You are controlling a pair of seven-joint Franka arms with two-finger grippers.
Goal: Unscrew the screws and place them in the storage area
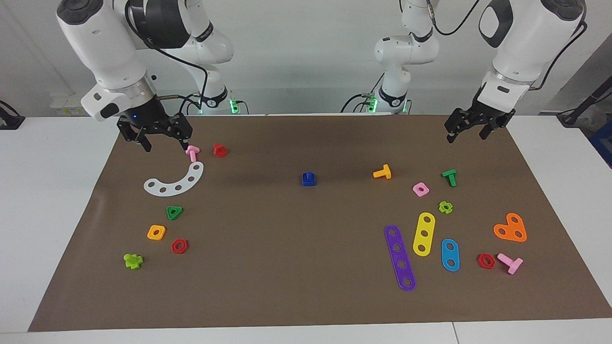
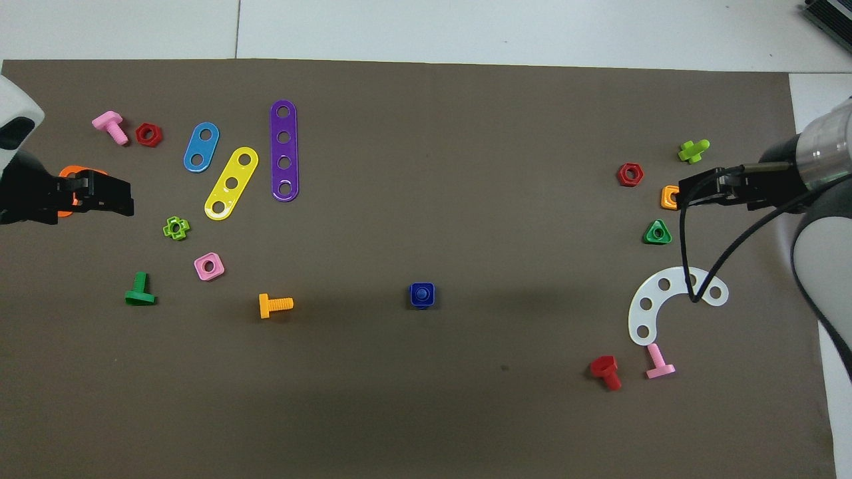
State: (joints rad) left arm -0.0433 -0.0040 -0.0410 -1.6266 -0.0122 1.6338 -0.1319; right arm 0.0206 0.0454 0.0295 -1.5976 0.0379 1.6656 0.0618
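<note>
Nothing of this job looks done yet, as I judge it: the blue screw [image 1: 309, 178] sits at the middle of the counter [image 1: 296, 267], seated in its blue nut [image 2: 422, 297] as far as I can tell, and neither of my grippers is on it. From overhead it reads as a small, dark blue rounded square with a round stub showing at its centre; from the facing camera a little raised block stands on the flatter base. I see no tray or box that marks a storage area, only the brown mat, so where it must go is unclear to me. My left gripper [image 1: 466, 131] hangs with fingers apart and empty over the orange plate near the mat's edge at the left arm's end. My right gripper [image 1: 165, 142] hangs high over the small orange square nut, fingers spread, holding nothing. Left to do: grip, unscrew, carry, set down.
</note>
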